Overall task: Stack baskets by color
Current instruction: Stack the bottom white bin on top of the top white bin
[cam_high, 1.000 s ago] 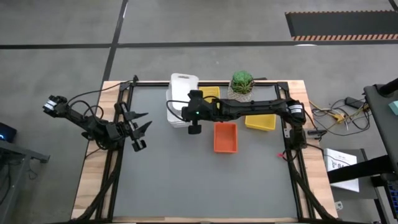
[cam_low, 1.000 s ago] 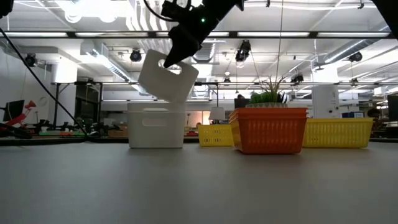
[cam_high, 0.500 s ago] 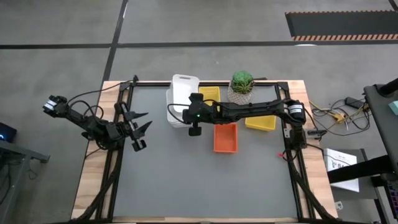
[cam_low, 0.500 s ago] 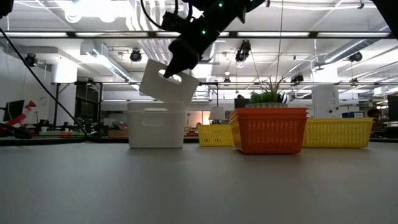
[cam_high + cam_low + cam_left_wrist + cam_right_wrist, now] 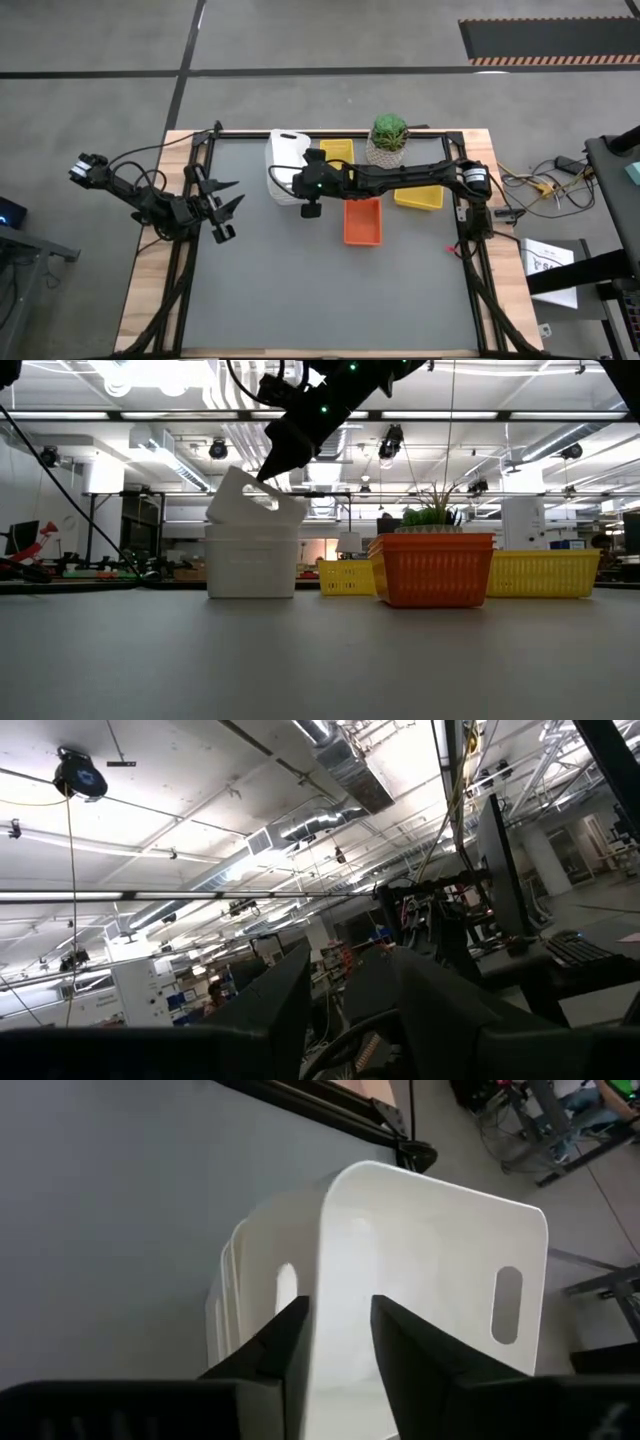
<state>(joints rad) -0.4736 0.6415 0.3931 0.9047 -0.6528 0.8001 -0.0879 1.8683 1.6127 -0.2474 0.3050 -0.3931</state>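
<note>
Now: White Basket Sits Tilted on the White Stack

Across the grey table (image 5: 300,290), the right arm reaches to the far-left white stack (image 5: 251,565). Its top white basket (image 5: 248,503) rests tilted there, with the right gripper (image 5: 272,467) fingers slightly apart astride its near wall. Orange baskets (image 5: 362,220) sit centre, yellow baskets (image 5: 419,197) beside them. The left gripper (image 5: 222,208) waits, fingers apart, at the left edge.

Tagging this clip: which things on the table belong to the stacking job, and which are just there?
Job:
white baskets, top one tilted
orange baskets
yellow baskets
second yellow stack
right claw

Just there:
potted plant
</note>
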